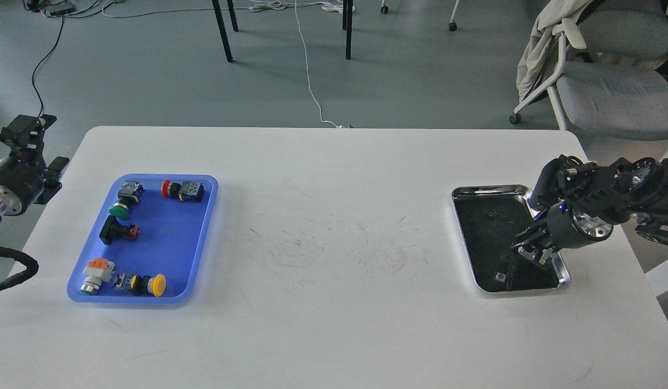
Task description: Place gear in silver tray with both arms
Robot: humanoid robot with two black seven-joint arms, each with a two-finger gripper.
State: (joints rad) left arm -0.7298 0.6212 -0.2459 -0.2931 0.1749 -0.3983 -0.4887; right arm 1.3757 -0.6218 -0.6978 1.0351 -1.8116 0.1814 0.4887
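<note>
The silver tray (491, 189) lies at the right of the white table, its dark bottom reflecting. A small dark gear (491, 214) lies in its far part, free of any gripper. My right gripper (534, 254) hangs over the tray's near right corner, pointing down and left. Its fingers look spread and nothing shows between them. My left gripper (25, 129) is off the table's left edge, to the left of the blue tray. It is dark and its fingers cannot be told apart.
A blue plastic tray (204, 216) at the left holds several push-button switches with red, green and yellow caps. The table's middle shows only scuff marks. An office chair (609, 81) and table legs stand beyond the far edge.
</note>
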